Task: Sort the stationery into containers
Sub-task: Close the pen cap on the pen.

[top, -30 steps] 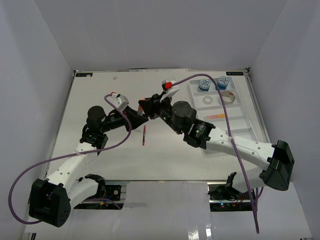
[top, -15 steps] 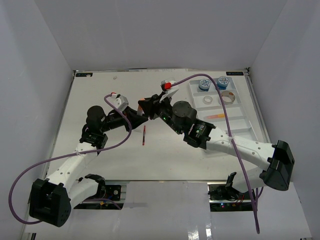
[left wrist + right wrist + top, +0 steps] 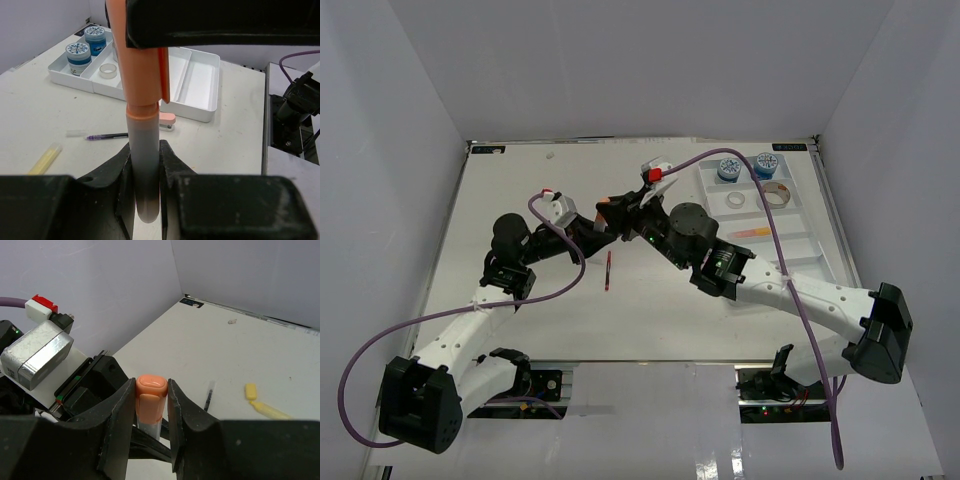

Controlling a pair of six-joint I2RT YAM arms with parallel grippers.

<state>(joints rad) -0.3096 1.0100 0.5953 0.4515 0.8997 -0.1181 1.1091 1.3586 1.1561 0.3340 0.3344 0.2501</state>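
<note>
An orange-capped marker with a grey barrel point(image 3: 145, 100) hangs in the air between both arms. My left gripper point(image 3: 145, 165) is shut on the grey barrel end. My right gripper point(image 3: 151, 400) is shut on the orange cap point(image 3: 151, 387). From above, the left gripper point(image 3: 601, 233) and the right gripper point(image 3: 617, 214) meet nose to nose over the table's middle. The white divided tray point(image 3: 802, 238) lies at the back right, holding two blue-white tubs point(image 3: 728, 167), two tape rolls point(image 3: 776, 194) and an orange piece point(image 3: 750, 232). A red pen point(image 3: 607, 271) lies on the table below the grippers.
In the left wrist view a dark pen point(image 3: 107, 135), a yellow stick point(image 3: 45, 158) and a pink piece point(image 3: 167, 120) lie loose on the table before the tray point(image 3: 200, 85). The right wrist view shows a black pen point(image 3: 209, 396) and yellow pieces point(image 3: 251, 390). White walls enclose the table.
Both grippers stay shut on the marker. The right arm's forearm has shifted slightly; the joined grippers have barely moved.
</note>
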